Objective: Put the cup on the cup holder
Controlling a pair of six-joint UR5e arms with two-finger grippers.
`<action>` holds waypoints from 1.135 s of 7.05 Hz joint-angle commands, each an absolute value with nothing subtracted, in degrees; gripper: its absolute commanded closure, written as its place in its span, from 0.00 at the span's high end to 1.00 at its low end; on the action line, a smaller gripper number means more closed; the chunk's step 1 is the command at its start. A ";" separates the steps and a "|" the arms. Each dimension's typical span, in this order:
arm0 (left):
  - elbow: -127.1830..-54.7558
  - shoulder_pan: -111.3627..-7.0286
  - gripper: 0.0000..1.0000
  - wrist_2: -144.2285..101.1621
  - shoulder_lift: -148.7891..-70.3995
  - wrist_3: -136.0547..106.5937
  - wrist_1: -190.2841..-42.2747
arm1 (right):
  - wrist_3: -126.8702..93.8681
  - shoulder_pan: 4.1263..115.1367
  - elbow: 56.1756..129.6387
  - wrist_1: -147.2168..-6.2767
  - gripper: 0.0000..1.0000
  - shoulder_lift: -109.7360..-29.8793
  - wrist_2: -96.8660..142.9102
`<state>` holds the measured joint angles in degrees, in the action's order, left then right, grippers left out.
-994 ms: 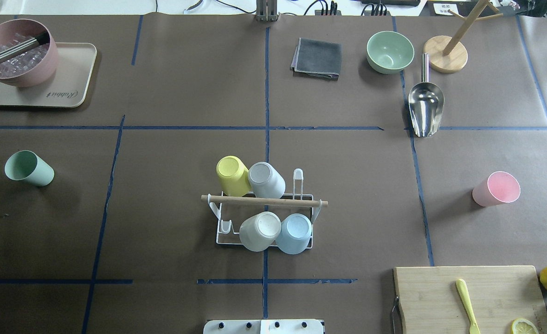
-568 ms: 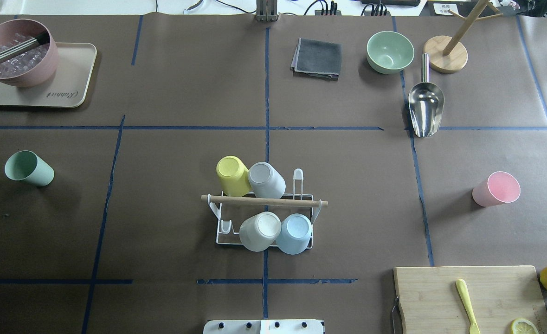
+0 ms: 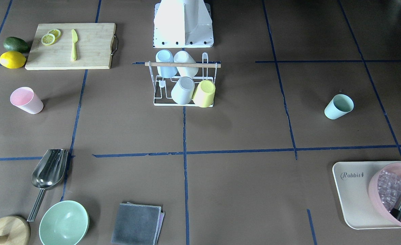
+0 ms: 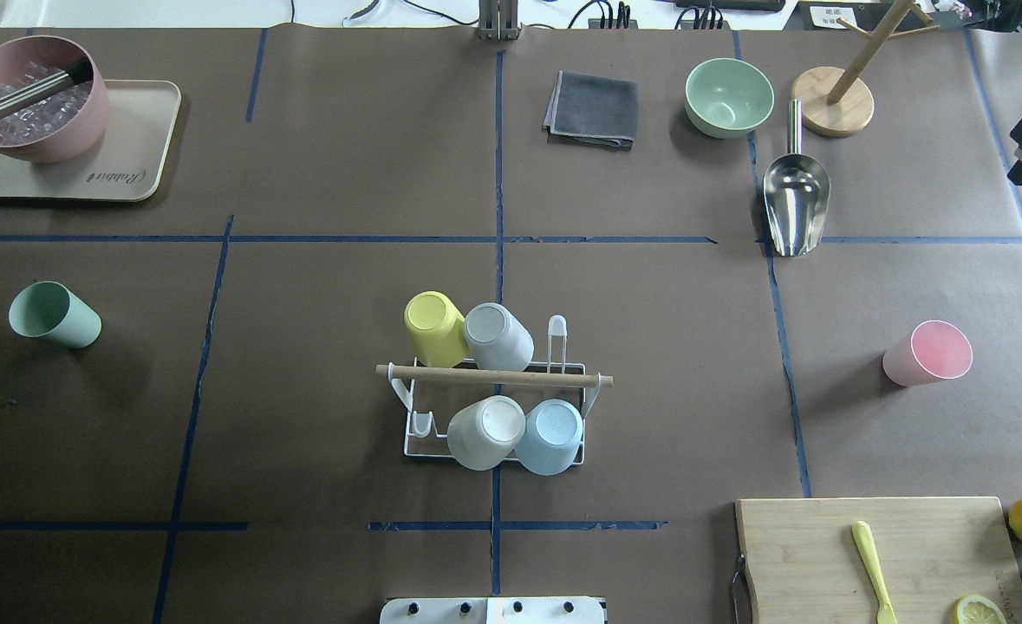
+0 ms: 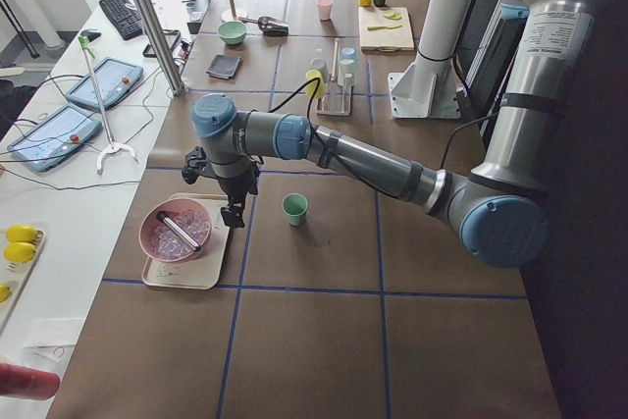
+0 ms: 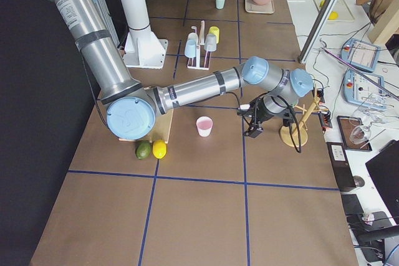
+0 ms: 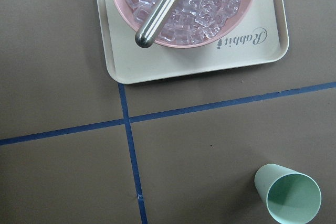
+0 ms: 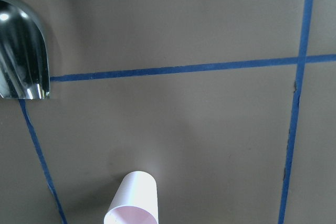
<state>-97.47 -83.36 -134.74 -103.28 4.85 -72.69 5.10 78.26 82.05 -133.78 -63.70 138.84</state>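
The white wire cup holder (image 4: 493, 376) with its wooden rod is standing mid-desk (image 4: 302, 173), carrying a yellow cup (image 4: 432, 328), a grey cup (image 4: 497, 336), a cream cup (image 4: 486, 432) and a pale blue cup (image 4: 550, 435), all upturned. A mint green plastic cup (image 4: 53, 314) is standing mouth-up well off on the left arm's side, and a pink plastic cup (image 4: 927, 354) is doing likewise on the right. A pink bowl (image 4: 51, 147) is holding clear ice cubes (image 7: 210, 3) and a metal handle (image 7: 163, 9), sitting on a beige tray (image 7: 157, 69) reading "Rabbit". The left hand (image 5: 234, 215) is hanging near that tray and the right hand (image 6: 253, 131) near the pink cup. Both are wide open.
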 commanded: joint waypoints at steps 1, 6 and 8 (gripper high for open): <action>-90.83 -79.72 1.00 -134.65 -113.32 4.92 -65.16 | 5.19 72.81 79.30 -136.31 0.99 -63.37 140.36; -89.91 -62.27 1.00 -134.65 -116.90 5.27 -52.50 | 9.21 66.28 72.26 -137.72 0.99 -63.37 141.58; -88.26 -59.87 1.00 -134.65 -116.54 5.62 -52.47 | 9.40 64.00 70.84 -137.72 0.99 -63.37 142.12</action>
